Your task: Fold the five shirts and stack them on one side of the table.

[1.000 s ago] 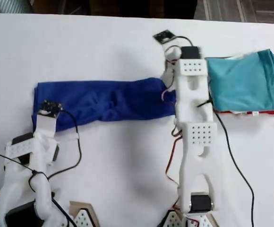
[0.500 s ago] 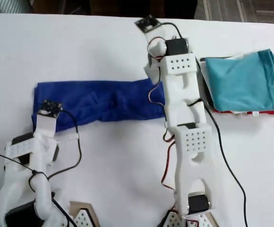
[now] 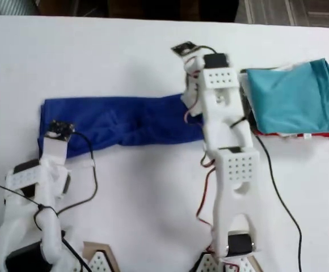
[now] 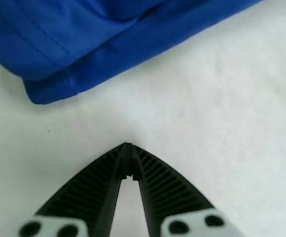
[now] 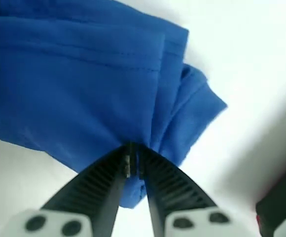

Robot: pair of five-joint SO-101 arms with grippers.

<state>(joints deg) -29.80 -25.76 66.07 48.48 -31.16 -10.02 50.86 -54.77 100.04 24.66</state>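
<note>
A blue shirt (image 3: 119, 122) lies folded into a long strip across the middle of the white table (image 3: 108, 56). My right gripper (image 5: 132, 150) is shut on bunched fabric at the right end of the blue shirt (image 5: 84, 84), and in the high view the right arm (image 3: 221, 107) covers that end. Off the strip's near left corner, my left gripper (image 4: 127, 148) rests shut on the bare table with nothing in it, the blue shirt (image 4: 84, 44) just ahead of its tips.
A stack of folded shirts sits at the right edge, a teal shirt (image 3: 295, 96) on top and a red shirt (image 3: 289, 135) and white edges showing below. Cables hang from both arms. Bare table lies along the far side and between the arms.
The right arm swung left and away with the shirt's right end, then came partway back to the right. The left arm has not moved.
</note>
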